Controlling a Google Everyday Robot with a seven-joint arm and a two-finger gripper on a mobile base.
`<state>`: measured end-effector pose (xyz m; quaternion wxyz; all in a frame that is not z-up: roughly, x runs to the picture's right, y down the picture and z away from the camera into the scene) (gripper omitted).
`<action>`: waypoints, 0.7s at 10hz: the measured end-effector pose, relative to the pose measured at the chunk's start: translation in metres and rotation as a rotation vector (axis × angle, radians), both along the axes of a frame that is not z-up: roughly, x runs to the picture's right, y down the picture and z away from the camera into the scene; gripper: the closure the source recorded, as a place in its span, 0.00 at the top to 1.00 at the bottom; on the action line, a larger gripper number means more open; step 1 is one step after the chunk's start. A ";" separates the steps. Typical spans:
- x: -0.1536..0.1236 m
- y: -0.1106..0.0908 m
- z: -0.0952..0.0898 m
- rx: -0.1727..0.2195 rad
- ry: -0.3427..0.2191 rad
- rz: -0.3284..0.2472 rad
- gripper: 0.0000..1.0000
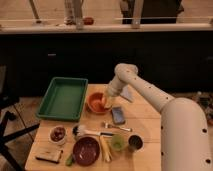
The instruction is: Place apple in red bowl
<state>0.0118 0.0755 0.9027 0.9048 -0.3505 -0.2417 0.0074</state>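
Gripper (pixel 107 101) down at the right rim of the red bowl (pixel 95 102), just inside its edge, at the end of a white arm (pixel 145 92) reaching in from the right. The fingers are shut; cannot tell whether anything thin is between them. Apple not clearly made out: only a paler yellow-orange blur right at the gripper tip, over the bowl's right inner wall, most likely the gripper's own finger. So little or no sideways travel left, by this reading; open the fingers, then lift clear.

Red bowl: round, shallow, glossy orange-red, smooth walls. Green tray (pixel 63 97): rectangular, rigid, raised rim, just left of the bowl. Tabletop (pixel 145 117): pale wood, matte. Nearer: dark maroon bowl (pixel 86 150), small white bowl (pixel 58 134) with dark contents, metal cup (pixel 134 142), green cup (pixel 118 143).
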 end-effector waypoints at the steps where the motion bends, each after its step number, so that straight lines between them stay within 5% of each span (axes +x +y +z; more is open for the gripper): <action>1: -0.002 -0.001 -0.001 0.004 -0.002 0.000 0.00; 7: -0.010 -0.010 -0.006 0.029 -0.016 0.009 0.00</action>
